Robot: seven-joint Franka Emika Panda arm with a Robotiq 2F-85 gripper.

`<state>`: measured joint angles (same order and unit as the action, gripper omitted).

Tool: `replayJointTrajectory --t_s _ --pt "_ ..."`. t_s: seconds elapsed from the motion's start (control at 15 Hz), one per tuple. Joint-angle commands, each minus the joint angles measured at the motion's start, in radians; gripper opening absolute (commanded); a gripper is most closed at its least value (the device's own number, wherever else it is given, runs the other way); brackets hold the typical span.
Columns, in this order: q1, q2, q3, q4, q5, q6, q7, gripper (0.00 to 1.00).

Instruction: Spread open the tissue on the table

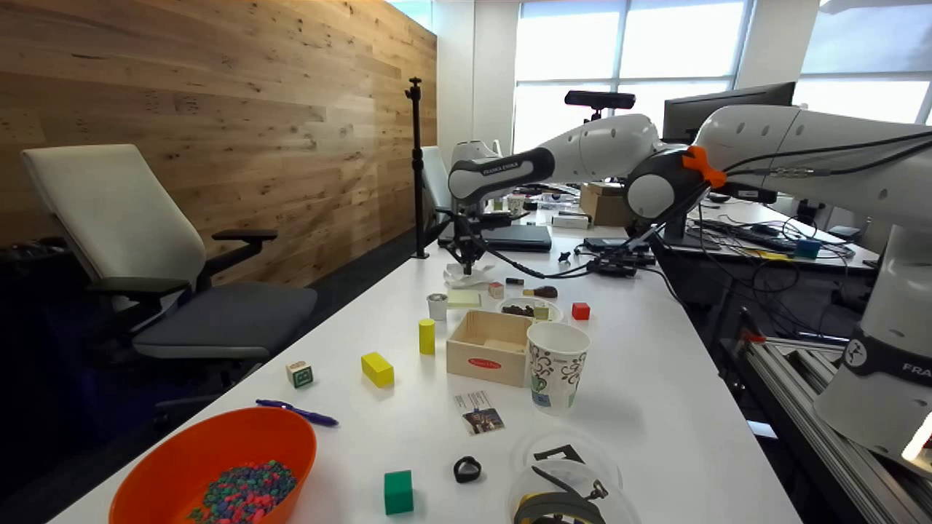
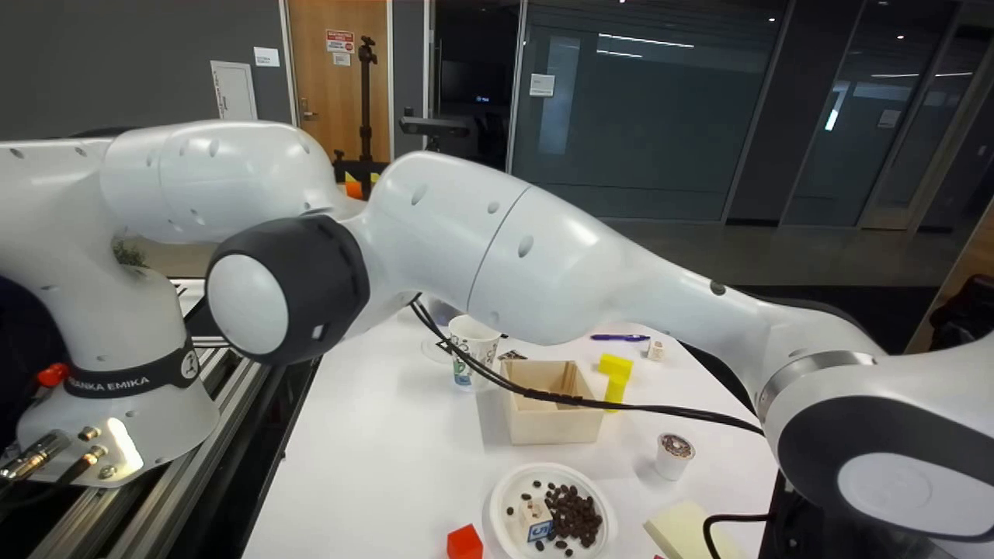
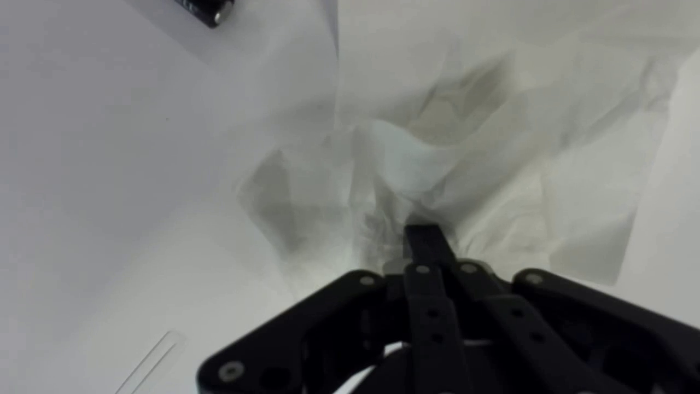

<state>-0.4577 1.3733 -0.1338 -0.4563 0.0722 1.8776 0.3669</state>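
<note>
Tissue (image 3: 492, 158), thin white paper in crumpled folds, lies on the smooth white rectangular surface (image 1: 641, 378). Above it, we read "FRANKA EMIKA" on the white arm (image 1: 582, 149). The black tool (image 3: 429, 241) stands over the tissue, fingertips together among creases; whether they pinch it, we cannot tell.

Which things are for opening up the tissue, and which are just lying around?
For the job:
crumpled white tissue
black two-fingered gripper
long white-topped table

Just lying about:
oval orange bowl
patterned white paper cup
small red cube
green block
</note>
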Motion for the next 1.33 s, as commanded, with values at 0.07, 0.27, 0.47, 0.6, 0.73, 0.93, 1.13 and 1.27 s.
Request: replayJointTrajectory --t_s 0.07,0.27,0.47,0.6,0.73,0.93,1.13,1.27 --pt "-0.014 0.024 0.01 0.028 -0.003 0.032 -0.037 0.0" --pt "-0.016 0.025 0.011 0.027 -0.001 0.037 -0.042 0.32" --pt "-0.022 0.024 0.014 0.026 0.002 0.038 -0.047 0.53" --pt "-0.023 0.026 0.015 0.026 0.003 0.04 -0.048 0.68" --pt "-0.024 0.028 0.013 0.026 0.002 0.041 -0.046 0.82" --pt "-0.026 0.028 0.014 0.027 0.002 0.04 -0.045 0.99" --pt "-0.024 0.016 0.013 0.024 0.003 0.027 -0.04 1.0" --pt "-0.022 -0.011 0.014 0.005 0.005 0.005 -0.031 1.0"
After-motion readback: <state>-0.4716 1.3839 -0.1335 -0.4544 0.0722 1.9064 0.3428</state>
